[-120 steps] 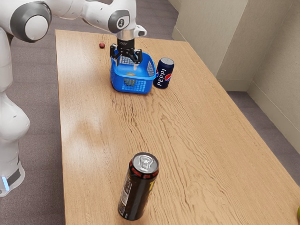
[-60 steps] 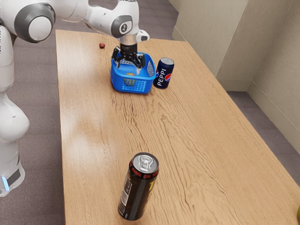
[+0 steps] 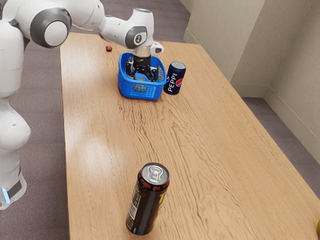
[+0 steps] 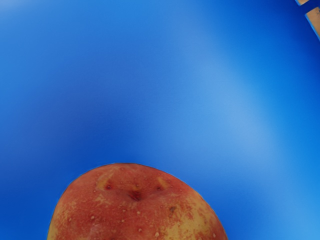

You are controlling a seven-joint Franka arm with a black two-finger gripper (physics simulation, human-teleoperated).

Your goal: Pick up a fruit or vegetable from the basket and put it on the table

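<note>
My gripper point(image 3: 142, 72) reaches down inside the blue basket point(image 3: 127, 90), its fingers spread apart and their tips hidden by the basket's near wall. A yellowish fruit or vegetable point(image 3: 139, 88) shows through the lattice of that wall, below the gripper. In the wrist view, a round red-and-yellow fruit or vegetable point(image 4: 135, 210) lies at the lower edge, just under my hand, against the blue basket's inside point(image 4: 150, 90). Contact between fingers and fruit cannot be made out.
A dark blue PEPPI can point(image 3: 174, 79) stands close beside the basket on the wooden table point(image 3: 110, 135). Behind the basket lies a small dark red object point(image 3: 108, 48). A tall black can point(image 3: 147, 200) stands near the front; a yellow-green thing point(image 3: 318, 228) is at the exterior view's right edge.
My gripper has come down deeper into the basket and shifted slightly toward the exterior view's right, its fingers still apart. The basket and cans have stayed put.
</note>
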